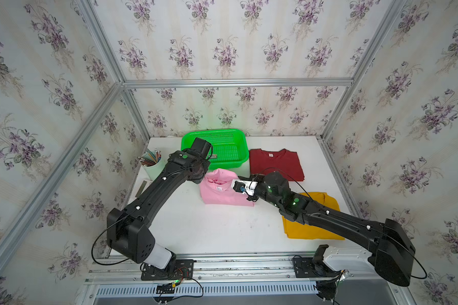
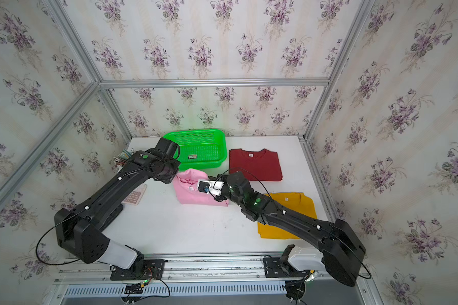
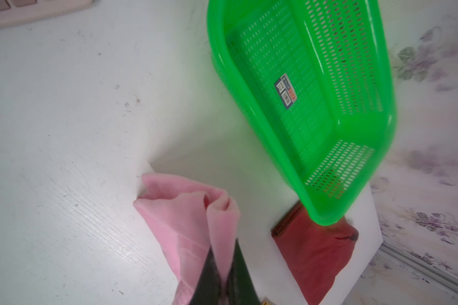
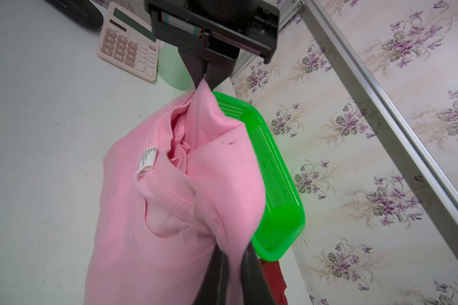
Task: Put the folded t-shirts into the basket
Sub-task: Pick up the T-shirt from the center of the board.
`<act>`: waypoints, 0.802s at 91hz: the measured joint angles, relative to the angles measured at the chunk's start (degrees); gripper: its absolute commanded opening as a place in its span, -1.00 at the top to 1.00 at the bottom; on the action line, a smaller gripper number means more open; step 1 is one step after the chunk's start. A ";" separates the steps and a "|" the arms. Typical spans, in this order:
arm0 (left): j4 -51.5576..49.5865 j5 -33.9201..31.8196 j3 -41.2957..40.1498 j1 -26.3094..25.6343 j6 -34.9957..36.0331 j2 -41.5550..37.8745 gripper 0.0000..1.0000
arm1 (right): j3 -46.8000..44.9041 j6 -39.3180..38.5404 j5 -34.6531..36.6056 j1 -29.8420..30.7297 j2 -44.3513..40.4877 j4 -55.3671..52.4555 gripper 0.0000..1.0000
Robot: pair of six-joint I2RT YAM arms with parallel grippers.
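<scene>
L claw (image 3: 224,260) & R claw (image 4: 232,257) each pinching pink tee (image 1: 214,196), arms angled inward, beside basket (image 1: 214,131)

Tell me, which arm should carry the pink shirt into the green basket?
Left, just barely. The left gripper and the right gripper are both shut on the pink t-shirt, so both should lift, but the left one has the basket straight ahead of it.

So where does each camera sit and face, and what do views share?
Top views: high behind the robot, looking down over the table; left arm, right arm.
Left wrist: along the left gripper, shut on the pink t-shirt, toward the basket.
Right wrist: along the right gripper, shut on that shirt, facing the left gripper.
Shared: pink t-shirt, basket.
</scene>
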 measured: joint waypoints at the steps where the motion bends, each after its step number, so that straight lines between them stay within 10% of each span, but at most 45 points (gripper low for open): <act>1: -0.13 -0.28 0.26 0.15 0.02 -0.22 1.00 | 0.48 0.00 0.00 -0.09 0.33 0.02 1.00; 73: 6.67 -8.17 21.22 9.86 16.65 24.76 1.00 | 30.25 15.37 -3.91 -12.92 38.34 9.29 1.00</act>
